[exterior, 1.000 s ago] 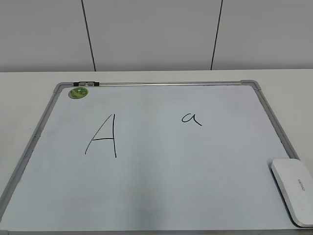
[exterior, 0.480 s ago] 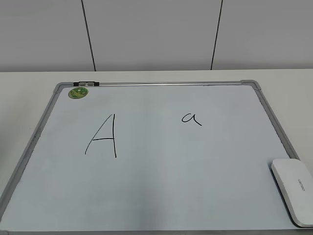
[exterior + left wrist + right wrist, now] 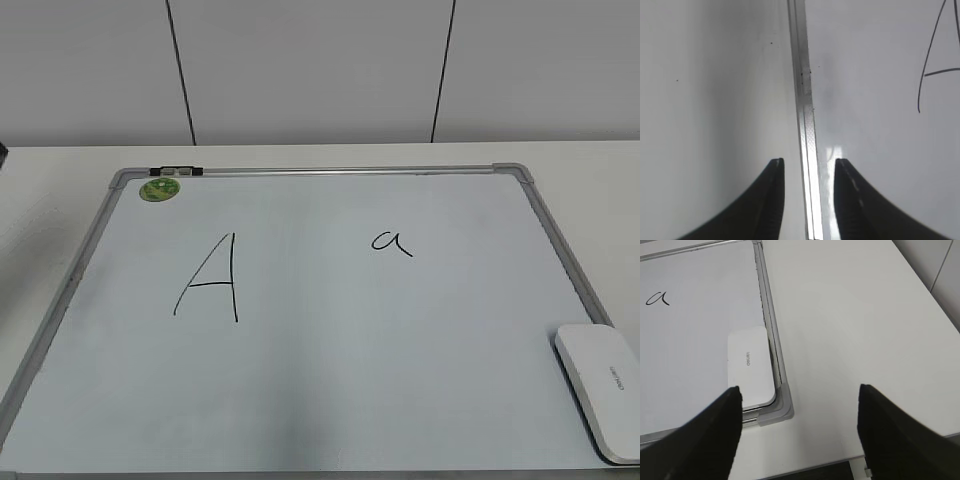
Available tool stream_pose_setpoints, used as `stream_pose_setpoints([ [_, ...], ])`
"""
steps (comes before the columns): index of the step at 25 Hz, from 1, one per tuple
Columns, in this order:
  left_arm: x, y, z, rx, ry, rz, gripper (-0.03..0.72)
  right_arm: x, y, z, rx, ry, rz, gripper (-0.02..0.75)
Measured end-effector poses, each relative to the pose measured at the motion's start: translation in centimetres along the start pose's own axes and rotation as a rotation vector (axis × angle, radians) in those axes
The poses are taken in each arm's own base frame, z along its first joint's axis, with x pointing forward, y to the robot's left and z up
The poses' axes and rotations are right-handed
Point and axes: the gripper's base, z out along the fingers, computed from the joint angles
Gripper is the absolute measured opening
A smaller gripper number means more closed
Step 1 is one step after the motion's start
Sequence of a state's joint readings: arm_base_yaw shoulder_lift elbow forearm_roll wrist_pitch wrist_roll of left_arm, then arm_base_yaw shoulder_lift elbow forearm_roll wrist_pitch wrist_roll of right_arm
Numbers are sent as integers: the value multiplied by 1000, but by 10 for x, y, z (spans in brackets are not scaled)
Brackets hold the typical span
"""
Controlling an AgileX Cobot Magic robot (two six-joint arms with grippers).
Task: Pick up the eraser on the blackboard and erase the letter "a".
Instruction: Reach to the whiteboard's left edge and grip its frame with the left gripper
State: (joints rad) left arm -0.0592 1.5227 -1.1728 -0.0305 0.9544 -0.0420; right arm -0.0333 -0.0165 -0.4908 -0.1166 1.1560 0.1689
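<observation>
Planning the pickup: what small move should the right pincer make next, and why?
Probably shift the right pincer, which is open and empty, left over the eraser. The eraser lies untouched at the blackboard corner, left of the gap between its fingers.

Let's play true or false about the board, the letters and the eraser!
1. The eraser lies at the board's near right corner. True.
2. The right gripper is squeezing the eraser. False: its jaws are wide open with nothing between them, and the eraser lies apart from them on the board.
3. The small "a" is right of the big "A" in the exterior view. True.
4. The green magnet sits beside the eraser. False: it is at the far left corner.
5. The small "a" is wiped away. False: it is whole.
6. The left gripper hangs open over the board's frame. True.
</observation>
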Motion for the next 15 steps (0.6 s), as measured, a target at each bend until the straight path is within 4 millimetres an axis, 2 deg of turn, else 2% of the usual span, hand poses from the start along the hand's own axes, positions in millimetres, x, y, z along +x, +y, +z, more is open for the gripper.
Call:
stream_pose_setpoints([
  [9,-36,-1,42,-9,91,-23,243,0,0,0,0,0,0,534],
  [15,-42,0,72,-23,160,-22,243,0,0,0,0,0,0,534],
])
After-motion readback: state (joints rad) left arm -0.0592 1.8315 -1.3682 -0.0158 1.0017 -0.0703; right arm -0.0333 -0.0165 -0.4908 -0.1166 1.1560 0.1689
